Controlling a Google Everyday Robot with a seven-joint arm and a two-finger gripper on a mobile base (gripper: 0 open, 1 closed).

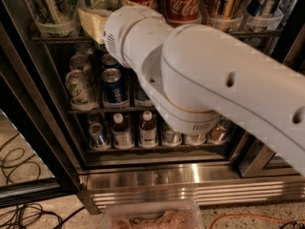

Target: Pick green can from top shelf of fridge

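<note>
Hovering at top shelf [57, 39], gripper [93, 20]; green can [50, 6] held in it

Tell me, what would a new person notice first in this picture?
The big white arm fills the middle and right, hiding much of the fridge. Its end effector is at the top shelf, upper left, holding the green can. Red Coca-Cola cans stand at the top centre.
</note>
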